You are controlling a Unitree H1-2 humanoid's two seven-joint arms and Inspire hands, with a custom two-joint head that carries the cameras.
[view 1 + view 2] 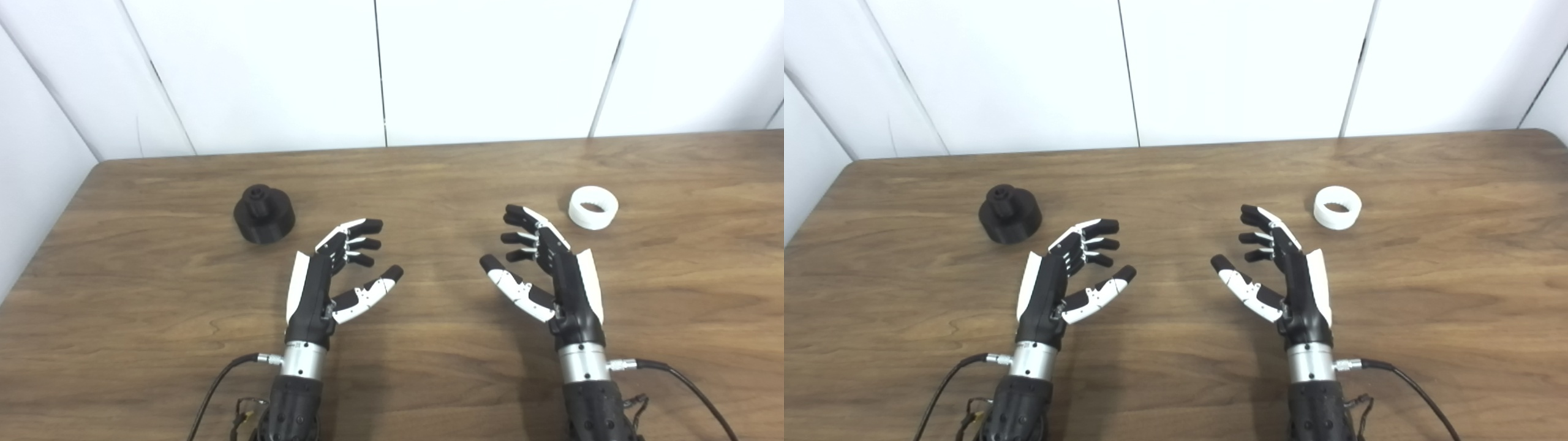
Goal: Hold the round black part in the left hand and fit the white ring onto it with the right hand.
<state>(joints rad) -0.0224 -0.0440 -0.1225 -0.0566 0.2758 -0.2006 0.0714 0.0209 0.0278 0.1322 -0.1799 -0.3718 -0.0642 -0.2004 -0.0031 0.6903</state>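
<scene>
Left eye view, left hand (324, 278): I see it open and empty, fingers spread and a little curled, thumb pointing toward the middle of the table. It is above the wood at the near side, palm turned inward.
Right hand (548, 272): also open, it holds nothing. The fingers are apart, and its thumb points to the left hand, so the two palms face each other with a wide gap between them.
Wrists: each one has a silver ring with a black cable going out to the side, then down to the bottom edge.
Round black part (264, 214): it stands on the table, beyond my left hand and to the outer side of it, near the fingertips but apart from them. A small knob is on its top, and the wide base is on the wood.
White ring (593, 207): it lies flat with the hole up, just beyond the right hand and to the outer side of it, not touching the fingers. Small teeth show on the inner wall.
Table (429, 177): brown wood with grain, and white wall panels stand behind its far edge.
</scene>
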